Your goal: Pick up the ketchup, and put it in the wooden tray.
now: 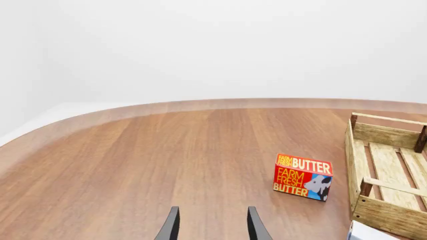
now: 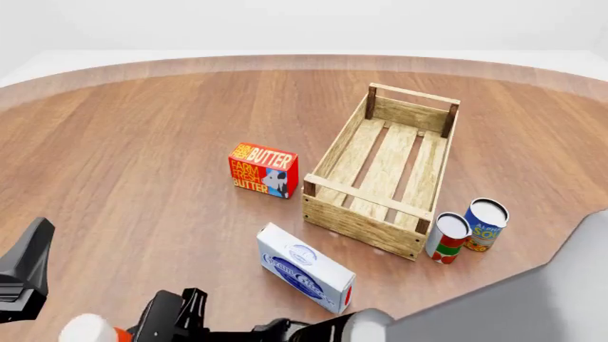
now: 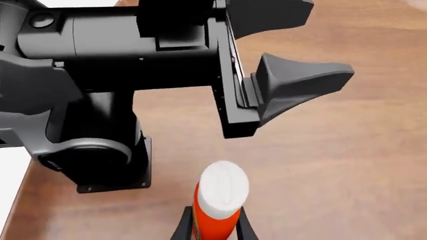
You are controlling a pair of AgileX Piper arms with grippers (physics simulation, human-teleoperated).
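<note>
R claw (image 3: 209,225) pinching ketchup (image 3: 217,205) upright at table's near edge, left corner. L claw (image 1: 212,225) spread, holding nothing. Tray (image 2: 385,171) mid-table w/ butter (image 2: 263,169) just beside.

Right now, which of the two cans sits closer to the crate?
The red-and-white can, standing upright almost against the near right corner of the wooden tray. The blue-and-yellow can stands on its far side, further from the crate.
</note>
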